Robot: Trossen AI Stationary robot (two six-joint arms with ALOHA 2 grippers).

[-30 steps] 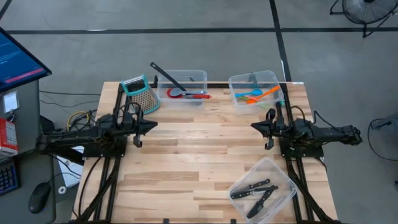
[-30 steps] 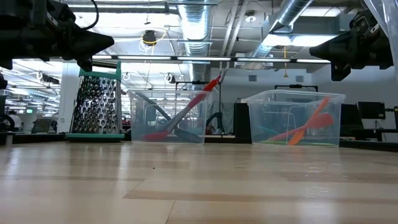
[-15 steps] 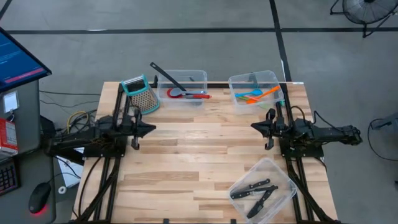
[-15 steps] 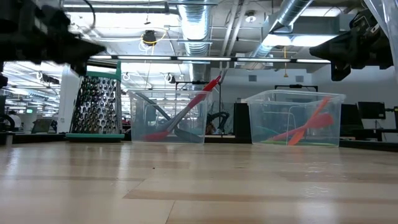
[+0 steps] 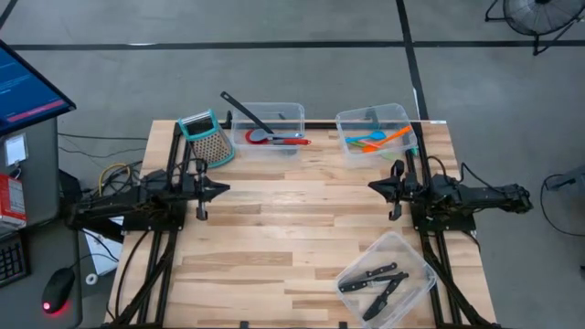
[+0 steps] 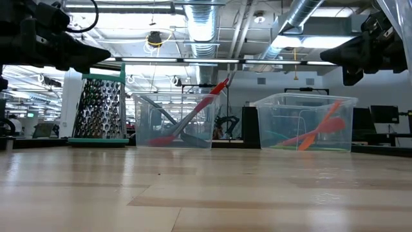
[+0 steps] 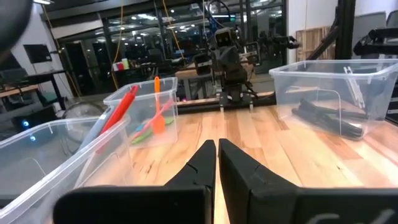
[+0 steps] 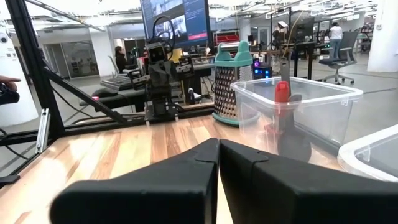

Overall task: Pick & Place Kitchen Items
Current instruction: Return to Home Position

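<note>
Left end effector [image 7: 216, 145] and right end effector [image 8: 219, 143], matte black, hover closed and empty above the planked wooden table [image 5: 292, 238].

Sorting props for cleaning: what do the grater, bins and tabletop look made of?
Grater: perforated shiny metal, teal frame probably plastic. Bins: clear plastic, contents show through. Tabletop: pale wood planks, grain visible, slight sheen.

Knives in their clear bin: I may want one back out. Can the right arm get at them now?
Probably yes: the knives lie in an open-topped clear bin beside the right arm's base, nothing covering them. The right gripper, shut, would have to open first.
</note>
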